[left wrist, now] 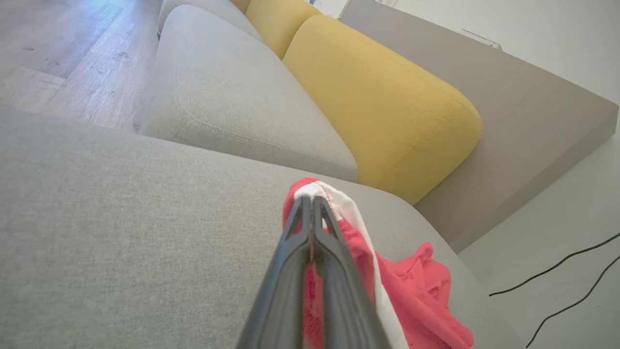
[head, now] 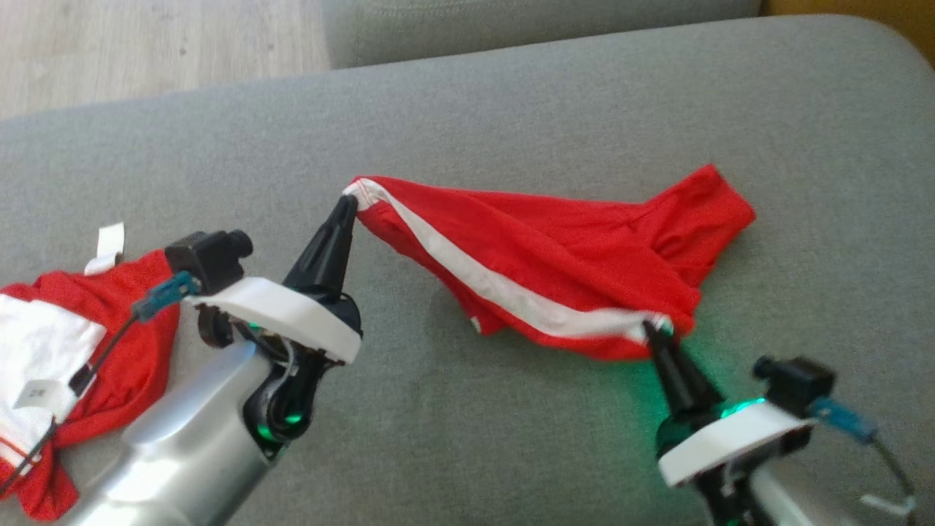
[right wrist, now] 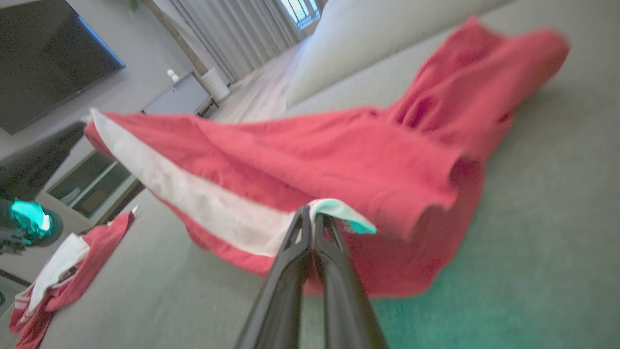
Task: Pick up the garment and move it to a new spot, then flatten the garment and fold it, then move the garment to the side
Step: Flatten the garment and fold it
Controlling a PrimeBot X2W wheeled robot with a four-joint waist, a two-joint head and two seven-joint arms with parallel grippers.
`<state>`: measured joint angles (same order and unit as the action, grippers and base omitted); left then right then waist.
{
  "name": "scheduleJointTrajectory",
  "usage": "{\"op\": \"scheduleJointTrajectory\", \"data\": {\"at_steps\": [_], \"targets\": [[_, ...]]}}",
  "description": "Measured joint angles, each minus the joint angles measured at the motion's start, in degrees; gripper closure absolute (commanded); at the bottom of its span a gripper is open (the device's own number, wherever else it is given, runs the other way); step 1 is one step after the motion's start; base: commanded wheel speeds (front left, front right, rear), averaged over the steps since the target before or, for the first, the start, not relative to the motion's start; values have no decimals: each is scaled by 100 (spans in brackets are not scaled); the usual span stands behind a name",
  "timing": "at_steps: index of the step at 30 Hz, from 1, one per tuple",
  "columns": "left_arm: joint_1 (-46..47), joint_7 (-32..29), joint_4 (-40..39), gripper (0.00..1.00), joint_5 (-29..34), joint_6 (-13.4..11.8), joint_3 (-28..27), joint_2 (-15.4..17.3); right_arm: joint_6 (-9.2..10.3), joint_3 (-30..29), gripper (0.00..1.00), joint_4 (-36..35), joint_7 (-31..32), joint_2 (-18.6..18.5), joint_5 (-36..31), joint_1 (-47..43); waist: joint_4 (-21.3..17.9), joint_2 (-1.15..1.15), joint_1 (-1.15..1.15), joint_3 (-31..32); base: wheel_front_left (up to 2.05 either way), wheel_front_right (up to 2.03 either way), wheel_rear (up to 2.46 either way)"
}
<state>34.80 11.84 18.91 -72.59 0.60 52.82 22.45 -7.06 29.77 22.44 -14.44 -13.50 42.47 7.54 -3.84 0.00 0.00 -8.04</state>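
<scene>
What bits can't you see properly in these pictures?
- Head view: the other red garment is partly behind the left arm and cut off by the edge.
- Head view: its white label is too small to read.
- Right wrist view: the held garment is blurred at its far end.

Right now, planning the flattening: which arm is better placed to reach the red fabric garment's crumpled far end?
Right. The right end effector, shut on the red fabric garment, sits nearer that crumpled end; the left end effector clamps the opposite corner.
</scene>
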Motion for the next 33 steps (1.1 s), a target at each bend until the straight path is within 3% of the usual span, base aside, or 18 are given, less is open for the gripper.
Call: {"op": "scheduleJointTrajectory", "data": {"at_steps": [5,10,16,19,23,27,33], "targets": [[-1,-20,-475,100,30,59,-38,332,0,-478,100,-1184,0,-444,-78,-4,-109,0,0,202,0,0,0],[40,-19,-1191,100,55,31,-315,749,0,-725,100,-2001,-1,-1213,-1,216,-308,0,-1,405,0,0,0],[927,-489,-1884,100,170,-12,-516,1162,0,-1003,100,-2377,-1,-2092,291,1733,-425,0,-1,415,0,0,0],[1715,-847,-1965,100,299,-16,-649,1205,0,-989,100,-2313,16,-2381,434,2623,-398,0,0,231,0,0,0],[2834,-1284,-1669,100,659,45,-643,1105,0,-836,100,-1816,38,-2566,600,3847,-343,0,0,-150,0,0,0],[3945,-1369,-857,100,1196,220,-584,719,0,-463,100,-1056,32,-2618,561,5058,-273,0,2,-660,0,0,0],[5018,-450,449,100,1985,409,-549,18,0,-188,100,-342,-2,-2577,288,6275,-162,0,3,-1444,0,0,0]]}}
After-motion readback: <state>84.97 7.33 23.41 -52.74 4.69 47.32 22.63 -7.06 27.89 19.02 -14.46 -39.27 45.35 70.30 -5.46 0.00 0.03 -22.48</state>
